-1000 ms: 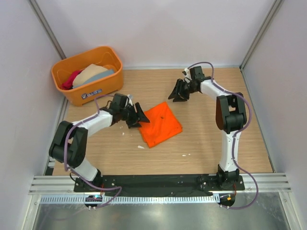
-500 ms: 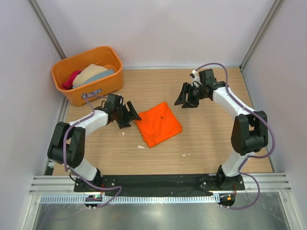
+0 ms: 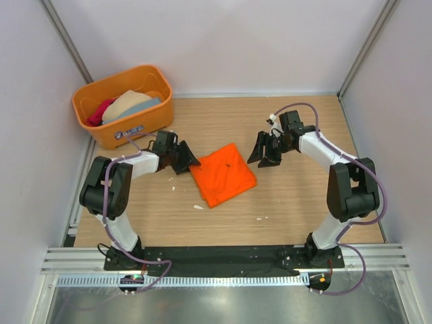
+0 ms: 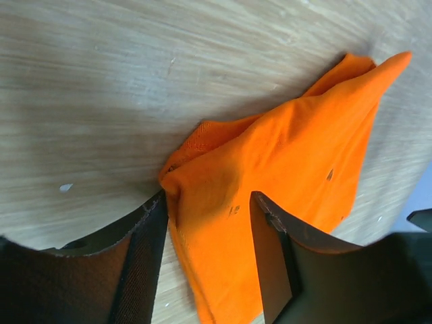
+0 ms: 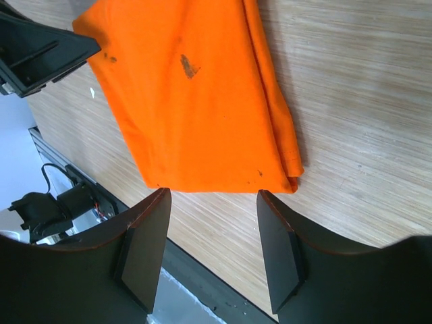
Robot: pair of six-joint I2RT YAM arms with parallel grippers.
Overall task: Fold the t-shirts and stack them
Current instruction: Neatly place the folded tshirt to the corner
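The folded orange t-shirt (image 3: 224, 174) lies flat near the worktop's centre; the other t-shirts (image 3: 128, 102) sit in the orange tub (image 3: 135, 128) at the far left corner. Left gripper (image 3: 191, 160): fingers spread, straddling the shirt's left corner; right gripper (image 3: 262, 152): fingers spread near its right side, holding nothing. Hazard: closing on one layer only would likely peel the fold open; a sideways drag would likely bunch it.

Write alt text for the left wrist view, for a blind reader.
A folded bright orange t-shirt lies on a wooden table, one bunched corner showing between the open black fingers of the left gripper. A few small dark marks spot the cloth.
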